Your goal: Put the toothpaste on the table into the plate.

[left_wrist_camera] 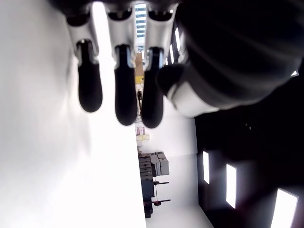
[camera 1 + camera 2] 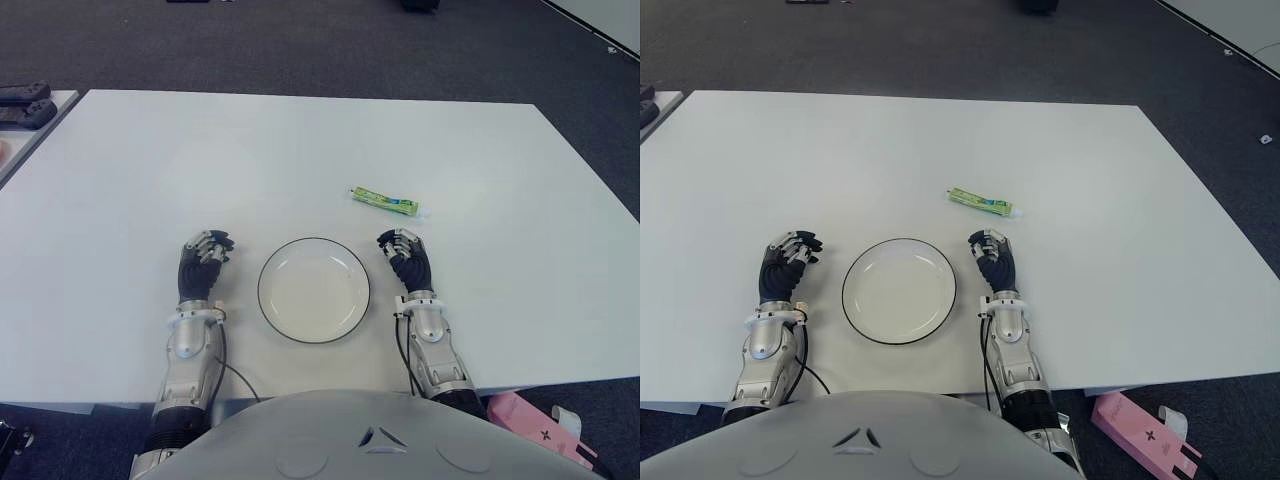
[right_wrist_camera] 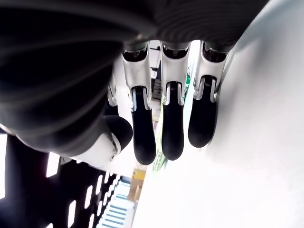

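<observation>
A green toothpaste tube [image 2: 385,201] lies flat on the white table [image 2: 300,140], just beyond and to the right of the white, dark-rimmed plate [image 2: 314,290]. Nothing lies in the plate. My right hand [image 2: 402,250] is at the plate's right edge, a short way nearer to me than the tube and apart from it. Its fingers [image 3: 172,133] hang loosely bent with nothing between them and the thumb. On the plate's left side is my left hand [image 2: 206,250], with its fingers [image 1: 126,95] relaxed the same way and holding nothing.
A second table at the far left carries black devices [image 2: 25,103]. A pink box [image 2: 535,428] lies on the floor by the table's near right corner. Dark carpet surrounds the table.
</observation>
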